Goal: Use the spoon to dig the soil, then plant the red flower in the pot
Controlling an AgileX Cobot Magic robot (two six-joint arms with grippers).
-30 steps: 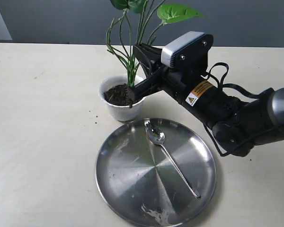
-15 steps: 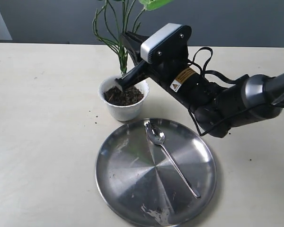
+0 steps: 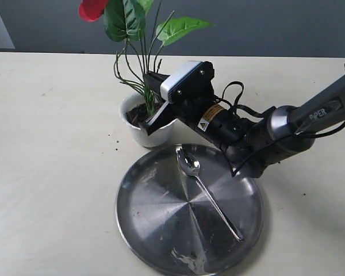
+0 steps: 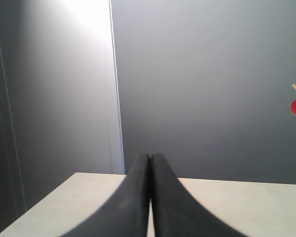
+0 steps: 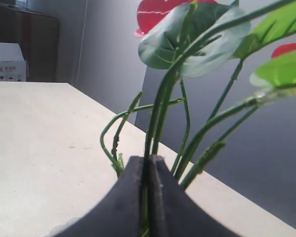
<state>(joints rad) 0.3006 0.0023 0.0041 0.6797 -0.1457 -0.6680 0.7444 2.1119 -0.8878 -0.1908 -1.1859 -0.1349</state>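
Note:
The white pot (image 3: 139,133) stands on the table, with dark soil (image 3: 137,114) inside it. The red flower (image 3: 92,8) rises from the pot, its green stems (image 3: 148,96) pinched low down by my right gripper (image 3: 151,121), which is shut on them right over the pot. In the right wrist view a stem (image 5: 158,118) runs between the closed fingers (image 5: 130,197), with a red bloom (image 5: 158,15) above. The silver spoon (image 3: 206,190) lies in the steel plate (image 3: 161,224). My left gripper (image 4: 149,160) is shut with nothing in it, over the table's edge; it does not show in the exterior view.
The large round steel plate sits in front of the pot, with smears of dirt near its front rim (image 3: 187,261). A few soil crumbs (image 3: 116,141) lie left of the pot. The right arm (image 3: 259,138) stretches across from the right, above the plate's far edge.
My right gripper has sunk lower and tilted toward the pot with the stems held, so the flower's red bloom and leaves have come down into the exterior view.

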